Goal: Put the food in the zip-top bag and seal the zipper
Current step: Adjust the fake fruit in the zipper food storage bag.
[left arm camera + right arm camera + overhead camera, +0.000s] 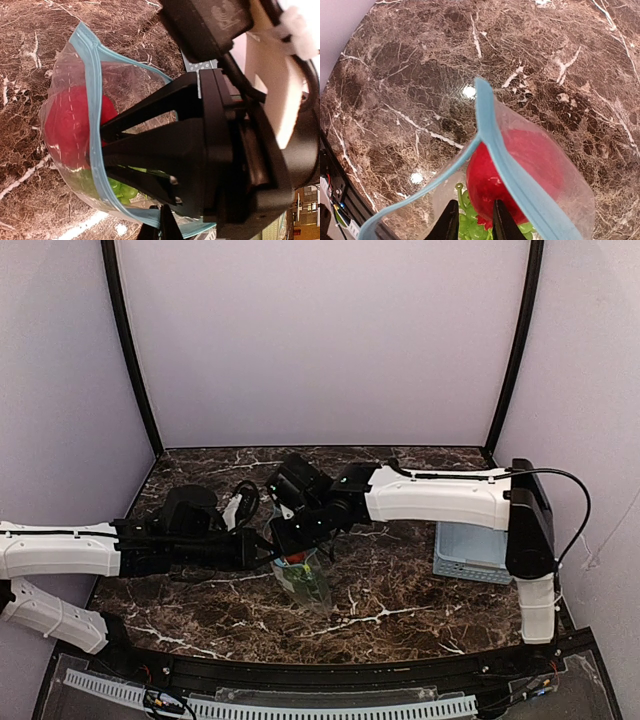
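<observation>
Where the 2 arms meet over the middle of the dark brown marble-veined counter [420, 600], 1 clear crinkly plastic zip-top bag [310, 580] stands upright with its mouth agape. Its zipper [490, 135], 1 narrow teal-blue strip, is unsealed, the 2 lips bowed well apart.

Contents: 1 round red toy fruit [487, 187], pressed against the bag wall, and 1 green toy grape bunch [122, 191], beneath and beside it.

The left hand [161, 222] has its fingers pressed together, pinching the bag at the teal rim. The right hand [474, 205] sits inside the bag mouth between the 2 lips, fingers slightly spread, gripping nothing. The red fruit and grapes show in the gap. Whether the tips touch the fruit cannot be told.

Also present: 1 light-blue plastic basket [472, 550], on the counter beside the right arm, well apart from the bag.
</observation>
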Robot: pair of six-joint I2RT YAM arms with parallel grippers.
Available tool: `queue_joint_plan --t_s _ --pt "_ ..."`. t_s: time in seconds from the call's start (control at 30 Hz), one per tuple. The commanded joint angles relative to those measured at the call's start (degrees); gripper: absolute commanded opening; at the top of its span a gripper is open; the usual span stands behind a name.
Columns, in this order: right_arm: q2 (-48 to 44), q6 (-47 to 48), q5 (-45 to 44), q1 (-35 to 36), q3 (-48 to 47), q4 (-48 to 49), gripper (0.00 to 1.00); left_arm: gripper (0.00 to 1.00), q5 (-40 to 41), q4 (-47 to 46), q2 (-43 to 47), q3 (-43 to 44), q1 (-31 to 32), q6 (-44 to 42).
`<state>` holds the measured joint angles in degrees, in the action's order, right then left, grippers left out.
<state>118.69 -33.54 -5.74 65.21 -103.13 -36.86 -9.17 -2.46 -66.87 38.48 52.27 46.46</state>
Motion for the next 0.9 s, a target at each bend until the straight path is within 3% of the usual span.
queue_joint_plan --t_s 0.0,0.63,0.73,0.87 --pt "2.6 -0.8 -2.1 -0.4 -0.5 -1.6 0.23 0.01 -0.3 -1.1 1.0 -0.4 -0.4 -0.8" --pt "1.8 -0.4 0.1 -1.8 0.5 -0.9 0.23 0.01 1.0 0.3 3.0 -1.0 -0.4 -0.5" --pt "-1.3 0.7 2.1 -1.8 0.5 -0.7 0.29 0.01 1.3 0.2 3.3 -1.7 -0.5 0.2" --pt "-6.5 1.5 4.3 -1.8 2.1 -0.2 0.47 0.01 1.2 -0.1 3.7 -2.4 -0.7 0.7"
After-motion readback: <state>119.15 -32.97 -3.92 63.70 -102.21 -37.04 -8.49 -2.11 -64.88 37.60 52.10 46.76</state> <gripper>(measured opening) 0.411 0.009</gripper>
